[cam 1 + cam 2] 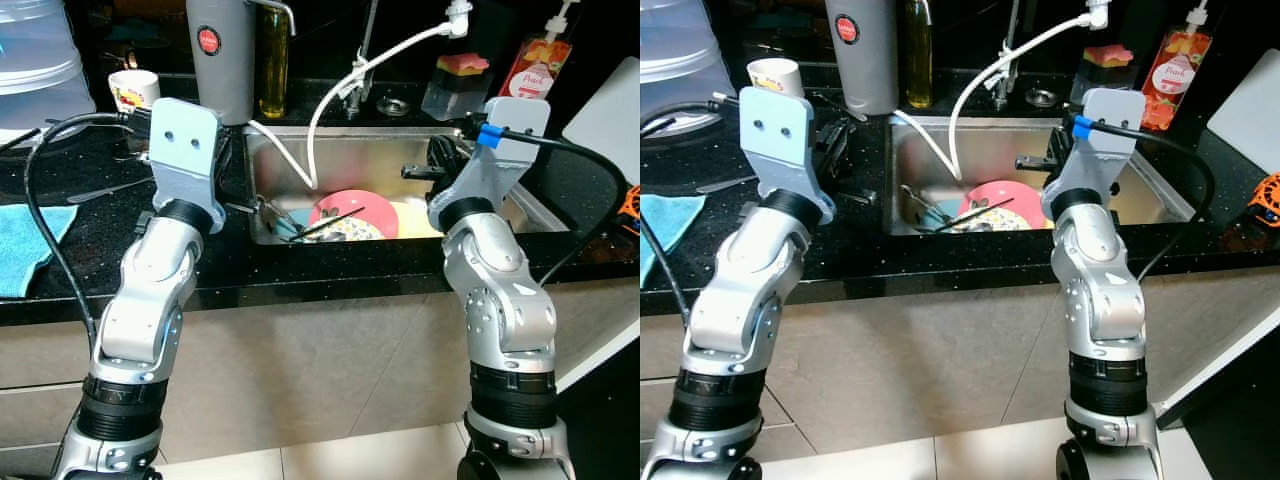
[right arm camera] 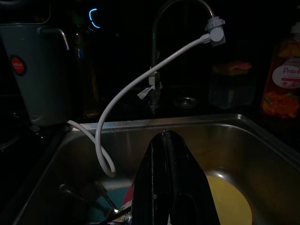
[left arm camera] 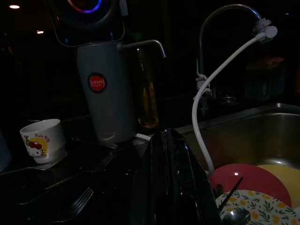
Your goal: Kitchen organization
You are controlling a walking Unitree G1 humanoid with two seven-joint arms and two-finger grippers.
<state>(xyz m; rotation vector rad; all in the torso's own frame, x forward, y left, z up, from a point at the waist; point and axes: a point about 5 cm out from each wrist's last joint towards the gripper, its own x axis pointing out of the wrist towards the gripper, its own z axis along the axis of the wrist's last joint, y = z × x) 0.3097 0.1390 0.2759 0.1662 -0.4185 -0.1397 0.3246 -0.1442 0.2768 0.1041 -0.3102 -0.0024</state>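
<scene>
Both hands hover with fingers pressed together: the left hand (image 3: pixel 171 183) above the desk (image 1: pixel 90 250) left of the sink (image 1: pixel 520 205), the right hand (image 2: pixel 168 187) over the sink. A pink plate (image 1: pixel 355 205) and yellow plate (image 2: pixel 229 201) lie inside.

Brushed stainless-steel sink (image 1: pixel 380 160) sits in a glossy, speckled black stone counter (image 1: pixel 90 215); beside it lies a soft blue cloth (image 1: pixel 25 245).

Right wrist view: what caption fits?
Shut right gripper poised over a steel sink holding a yellow plate.

2 silver jointed arms with black collars, black cables, grey wrist plates.
</scene>
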